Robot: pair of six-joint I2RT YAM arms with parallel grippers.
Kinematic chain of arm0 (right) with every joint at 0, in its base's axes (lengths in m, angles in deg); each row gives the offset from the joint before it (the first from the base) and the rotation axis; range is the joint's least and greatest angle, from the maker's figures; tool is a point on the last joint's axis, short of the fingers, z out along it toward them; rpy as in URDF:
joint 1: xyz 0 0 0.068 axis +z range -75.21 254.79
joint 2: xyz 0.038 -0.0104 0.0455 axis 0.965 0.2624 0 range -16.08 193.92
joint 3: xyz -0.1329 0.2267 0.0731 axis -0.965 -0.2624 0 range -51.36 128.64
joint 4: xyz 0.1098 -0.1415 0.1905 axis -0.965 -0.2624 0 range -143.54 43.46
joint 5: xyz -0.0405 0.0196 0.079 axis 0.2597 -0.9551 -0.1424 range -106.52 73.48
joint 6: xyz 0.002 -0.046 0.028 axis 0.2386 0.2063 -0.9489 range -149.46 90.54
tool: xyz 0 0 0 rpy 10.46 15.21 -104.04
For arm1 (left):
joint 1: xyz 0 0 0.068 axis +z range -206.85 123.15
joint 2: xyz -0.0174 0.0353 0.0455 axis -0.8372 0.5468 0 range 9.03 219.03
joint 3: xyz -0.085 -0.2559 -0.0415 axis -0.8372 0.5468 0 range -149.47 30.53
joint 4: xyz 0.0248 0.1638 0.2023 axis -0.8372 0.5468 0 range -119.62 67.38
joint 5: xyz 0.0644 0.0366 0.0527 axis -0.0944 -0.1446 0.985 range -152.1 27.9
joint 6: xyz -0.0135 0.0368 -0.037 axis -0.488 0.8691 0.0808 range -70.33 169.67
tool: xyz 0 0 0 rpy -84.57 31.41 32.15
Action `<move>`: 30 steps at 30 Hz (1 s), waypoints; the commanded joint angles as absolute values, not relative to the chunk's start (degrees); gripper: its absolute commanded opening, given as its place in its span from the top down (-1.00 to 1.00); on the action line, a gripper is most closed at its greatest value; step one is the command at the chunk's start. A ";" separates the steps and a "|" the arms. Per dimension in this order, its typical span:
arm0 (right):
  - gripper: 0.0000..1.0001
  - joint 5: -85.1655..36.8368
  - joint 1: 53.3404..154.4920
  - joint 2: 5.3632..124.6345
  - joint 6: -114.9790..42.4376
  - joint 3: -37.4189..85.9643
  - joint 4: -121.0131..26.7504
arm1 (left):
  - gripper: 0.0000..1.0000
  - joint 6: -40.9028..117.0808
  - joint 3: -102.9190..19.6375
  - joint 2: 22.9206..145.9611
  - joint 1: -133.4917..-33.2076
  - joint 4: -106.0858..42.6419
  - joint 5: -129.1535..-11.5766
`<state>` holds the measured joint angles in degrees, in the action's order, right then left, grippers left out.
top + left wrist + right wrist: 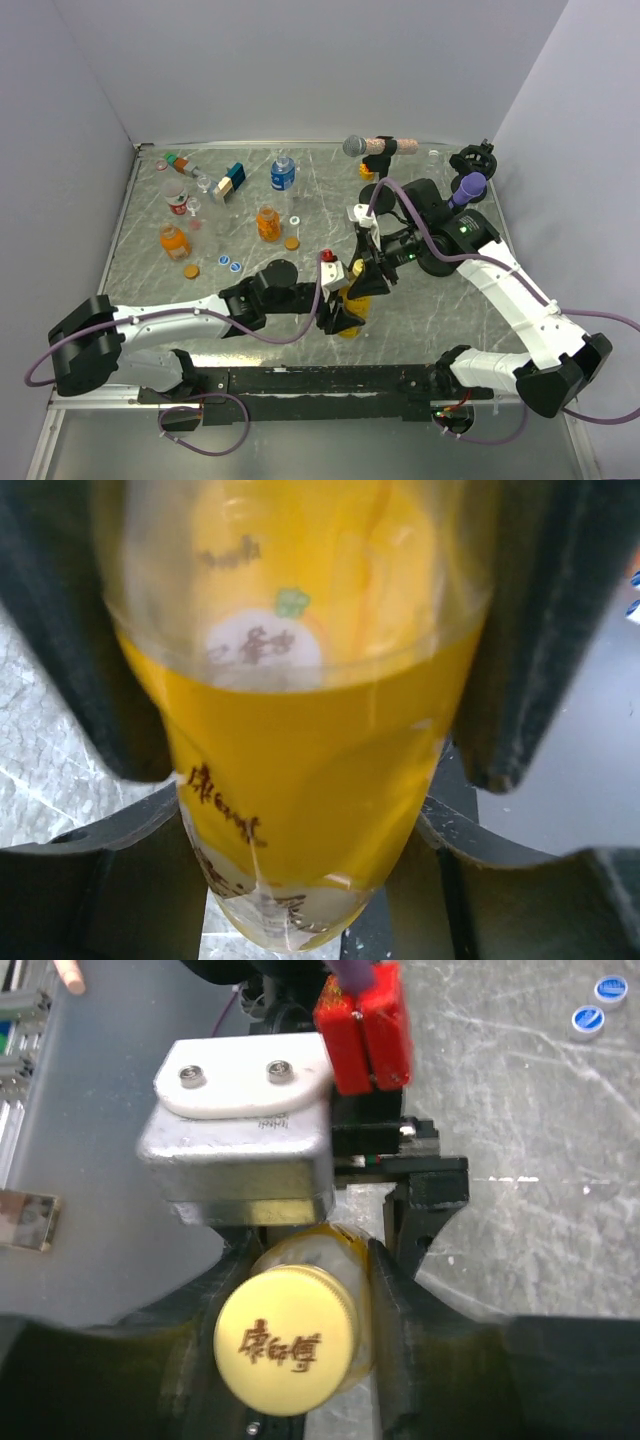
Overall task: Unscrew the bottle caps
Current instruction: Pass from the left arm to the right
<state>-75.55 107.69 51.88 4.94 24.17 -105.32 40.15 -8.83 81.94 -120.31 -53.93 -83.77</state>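
Observation:
A yellow bottle (347, 320) is held near the table's front middle, with my left gripper (338, 312) shut around its body. In the left wrist view the bottle (300, 770) of yellow drink fills the frame between the dark fingers (90, 680). My right gripper (366, 280) comes in from the right over the bottle's top. In the right wrist view its fingers (405, 1330) press on both sides of the yellow cap (285, 1345), which bears brown characters. The cap sits on the bottle neck.
At the back left stand a clear bottle with a blue label (283, 173), two squat orange bottles (267, 222) (173, 240), a clear bottle with a red label (178, 203) and toy blocks (230, 180). Loose caps (224, 262) (292, 242) lie nearby. A microphone (370, 146) lies at the back.

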 commanded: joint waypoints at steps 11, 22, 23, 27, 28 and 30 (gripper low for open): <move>1.00 -80.50 101.61 49.93 -0.62 28.88 -104.11 | -0.64 29.72 0.64 74.86 -120.48 -85.50 -79.60; 1.00 -83.84 96.41 47.46 -4.05 26.07 -100.33 | -0.93 29.36 1.70 79.61 -121.62 -91.40 -76.96; 1.00 -84.02 96.15 47.29 -4.14 26.07 -100.15 | -0.93 29.54 1.53 80.39 -121.71 -91.75 -76.78; 1.00 -84.55 95.62 46.76 -4.67 25.81 -99.62 | -0.93 30.86 0.65 82.77 -121.80 -91.85 -75.73; 1.00 -84.72 95.45 46.59 -4.67 25.63 -99.53 | -0.93 31.12 0.30 83.38 -121.80 -91.76 -75.64; 1.00 -84.99 95.27 46.50 -4.85 25.37 -99.27 | -0.93 31.65 -0.41 84.18 -121.80 -91.50 -74.85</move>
